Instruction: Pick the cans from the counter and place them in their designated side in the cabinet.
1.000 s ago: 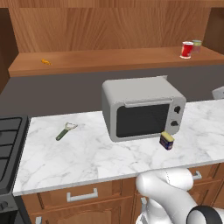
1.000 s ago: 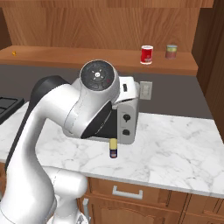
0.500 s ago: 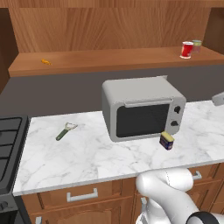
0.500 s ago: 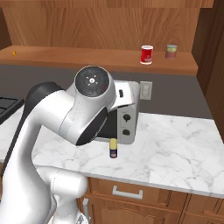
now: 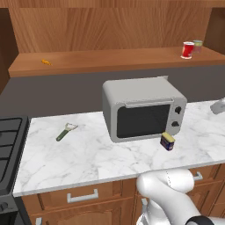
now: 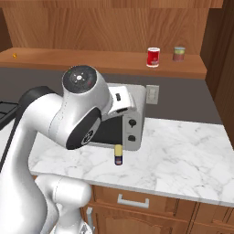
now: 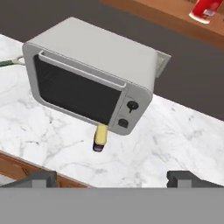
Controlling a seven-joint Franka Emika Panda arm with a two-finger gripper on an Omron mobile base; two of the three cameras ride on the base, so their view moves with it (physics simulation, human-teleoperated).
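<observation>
The red can (image 5: pixel 187 49) (image 6: pixel 153 56) stands upright on the cabinet shelf (image 5: pixel 110 59) (image 6: pixel 91 59) near its right end, and its bottom shows at the top of the hand view (image 7: pixel 205 9). The squat dark blue can with the yellow top (image 5: pixel 167 141) (image 6: pixel 118 154) (image 7: pixel 100 138) stands on the marble counter (image 5: pixel 88 154) (image 6: pixel 183 155) just in front of the microwave's right corner. My gripper (image 7: pixel 113 178) hangs open and empty above the counter's front edge, well short of the blue can.
A grey microwave (image 5: pixel 143 107) (image 7: pixel 92 74) sits mid-counter. A pale greenish can (image 5: pixel 198 45) (image 6: pixel 178 53) stands right of the red one. A peeler (image 5: pixel 66 131) lies at the left, beside the black stove (image 5: pixel 9 145). My arm's big elbow (image 6: pixel 80 109) blocks the microwave's left half.
The arm's elbow has swung to the left in the right base view, and the grey hand at the right edge of the left base view has sunk a little. Both cans stay put.
</observation>
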